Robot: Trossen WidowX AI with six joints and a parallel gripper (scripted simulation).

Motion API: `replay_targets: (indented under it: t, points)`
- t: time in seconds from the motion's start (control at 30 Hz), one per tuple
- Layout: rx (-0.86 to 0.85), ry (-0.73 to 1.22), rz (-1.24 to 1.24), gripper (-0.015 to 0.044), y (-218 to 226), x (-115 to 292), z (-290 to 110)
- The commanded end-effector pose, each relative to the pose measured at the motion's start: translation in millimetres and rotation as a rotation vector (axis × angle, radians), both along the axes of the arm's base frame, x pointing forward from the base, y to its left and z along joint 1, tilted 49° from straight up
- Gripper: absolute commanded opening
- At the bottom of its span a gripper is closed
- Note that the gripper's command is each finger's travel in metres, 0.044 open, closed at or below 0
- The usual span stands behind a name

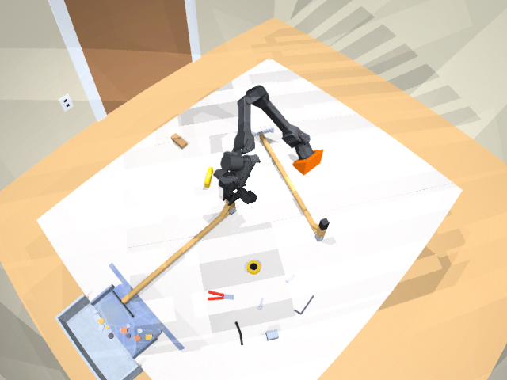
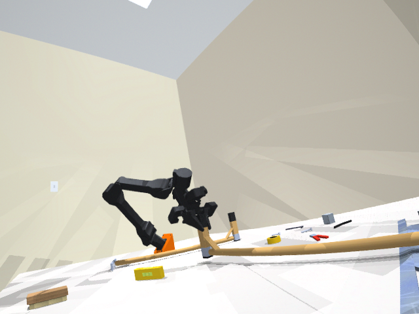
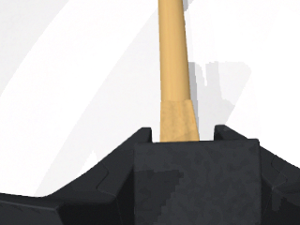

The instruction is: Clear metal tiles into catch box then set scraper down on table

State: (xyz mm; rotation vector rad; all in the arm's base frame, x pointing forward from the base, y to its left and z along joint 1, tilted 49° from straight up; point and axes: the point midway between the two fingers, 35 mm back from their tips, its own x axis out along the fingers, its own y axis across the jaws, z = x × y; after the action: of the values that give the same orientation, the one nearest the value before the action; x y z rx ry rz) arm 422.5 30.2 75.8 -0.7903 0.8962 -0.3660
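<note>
My gripper (image 1: 230,203) (image 2: 203,229) (image 3: 183,135) is shut on the upright grip at the near end of the long scraper (image 1: 176,253) (image 2: 304,248) (image 3: 172,37). The scraper's wooden pole runs low over the table to its dark blade (image 1: 126,304), which rests on the bluish steel bench plate (image 1: 141,310) (image 2: 407,263) close to the grey catch box (image 1: 65,323). Several small tiles (image 1: 123,329) lie near where the plate meets the box. I cannot tell which side of the box edge each one lies on.
A second long-handled tool (image 1: 286,180) (image 2: 169,252) lies beside the arm's orange base (image 1: 309,161). Also on the table are a yellow level (image 1: 208,176) (image 2: 148,273), a wooden brush (image 1: 178,140), a tape roll (image 1: 253,267), red pliers (image 1: 217,294), a grey block (image 1: 272,335) and a black rod (image 1: 238,332).
</note>
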Motion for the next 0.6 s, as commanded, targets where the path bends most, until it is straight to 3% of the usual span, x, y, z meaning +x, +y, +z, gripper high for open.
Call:
replay_targets:
  t: [0.0,0.57]
  points:
    - [0.004,-0.013,0.004,0.0000,3,-6,4]
    - [0.004,-0.013,0.006,0.0000,2,-27,5]
